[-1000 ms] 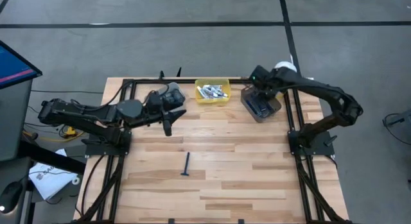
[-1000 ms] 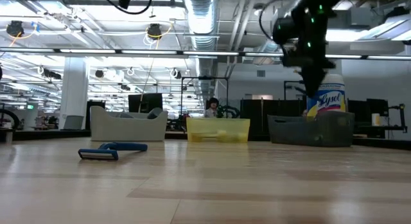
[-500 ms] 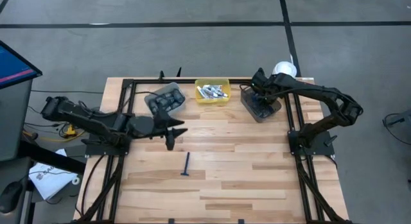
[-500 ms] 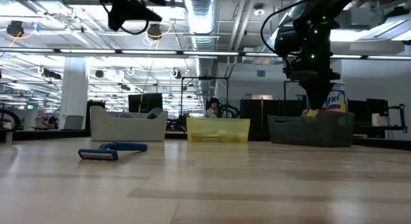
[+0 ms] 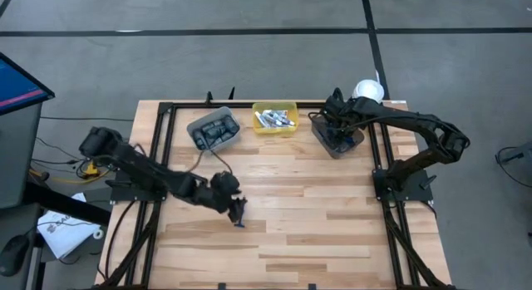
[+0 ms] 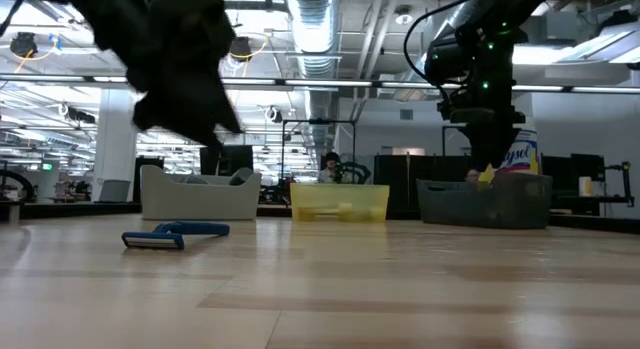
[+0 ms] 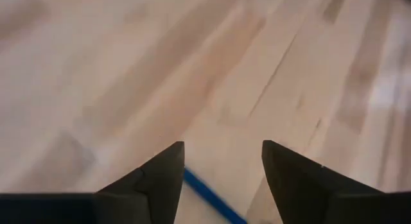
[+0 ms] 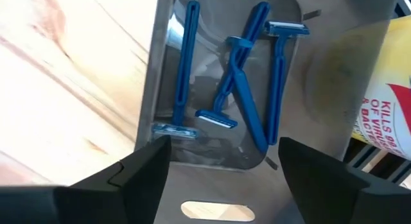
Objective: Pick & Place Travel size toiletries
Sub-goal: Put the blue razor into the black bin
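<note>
One blue razor [image 6: 175,234] lies flat on the wooden table, left of its middle; the high view shows it as razor [image 5: 240,220]. My left gripper [image 5: 236,207] hangs open above it, slanting down. In the left wrist view the razor's handle [image 7: 209,197] shows between the fingers, untouched. My right gripper [image 8: 225,160] stands open over the dark grey bin [image 5: 339,140] at the far right. Several blue razors [image 8: 234,89] lie on that bin's floor. White mini tubes fill the yellow bin [image 5: 274,118]. Dark pods sit in the light grey bin [image 5: 214,128].
The three bins stand in a row along the table's far edge. A white wipes canister [image 5: 368,90] with a yellow label [image 8: 388,102] stands just behind the dark grey bin. Black frame rails run along the left, right and far edges. Bare wood lies toward the near edge.
My left gripper has swung from beside the light grey bin toward the table's near edge and down, tipping forward, to just above the lone razor. My right gripper has sunk slightly over the dark grey bin and opened. The razor on the table has not moved.
</note>
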Robot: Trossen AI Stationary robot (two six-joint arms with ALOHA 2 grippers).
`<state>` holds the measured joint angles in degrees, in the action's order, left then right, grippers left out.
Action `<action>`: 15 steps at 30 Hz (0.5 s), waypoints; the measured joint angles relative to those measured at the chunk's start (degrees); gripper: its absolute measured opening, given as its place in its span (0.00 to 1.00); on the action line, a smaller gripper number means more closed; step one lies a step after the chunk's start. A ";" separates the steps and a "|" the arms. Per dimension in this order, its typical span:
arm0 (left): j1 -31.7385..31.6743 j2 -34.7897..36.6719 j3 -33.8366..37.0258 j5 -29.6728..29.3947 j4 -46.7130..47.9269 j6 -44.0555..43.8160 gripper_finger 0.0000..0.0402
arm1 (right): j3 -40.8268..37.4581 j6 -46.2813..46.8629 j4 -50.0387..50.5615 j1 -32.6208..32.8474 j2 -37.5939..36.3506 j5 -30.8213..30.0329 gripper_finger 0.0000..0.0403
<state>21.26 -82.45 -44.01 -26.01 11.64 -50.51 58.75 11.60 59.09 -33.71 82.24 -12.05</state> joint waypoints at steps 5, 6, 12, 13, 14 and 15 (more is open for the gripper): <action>1.53 -7.54 0.00 5.16 0.01 -9.93 0.49 | 0.00 0.00 -0.06 -0.05 0.00 0.00 0.70; 1.78 -8.65 0.00 5.70 0.00 -11.43 0.49 | -0.01 0.00 -0.12 -0.07 0.00 -0.02 0.70; 2.45 -13.64 -0.17 5.97 -0.37 -16.18 0.46 | 0.01 0.00 -1.07 -0.03 0.02 0.00 0.70; 2.45 -14.25 -0.24 5.98 -0.71 -16.46 0.46 | 0.01 0.00 -1.07 -0.05 0.02 0.00 0.70; 2.45 -14.87 -0.35 6.07 -0.87 -16.64 0.45 | 0.00 0.00 -1.07 -0.05 0.02 0.00 0.70; 2.45 -15.53 -0.37 6.12 -0.66 -16.73 0.45 | 0.01 0.00 -1.07 -0.05 0.02 0.00 0.70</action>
<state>23.70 -97.98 -44.38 -19.89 10.98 -67.24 58.76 11.60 58.02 -33.76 82.26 -12.05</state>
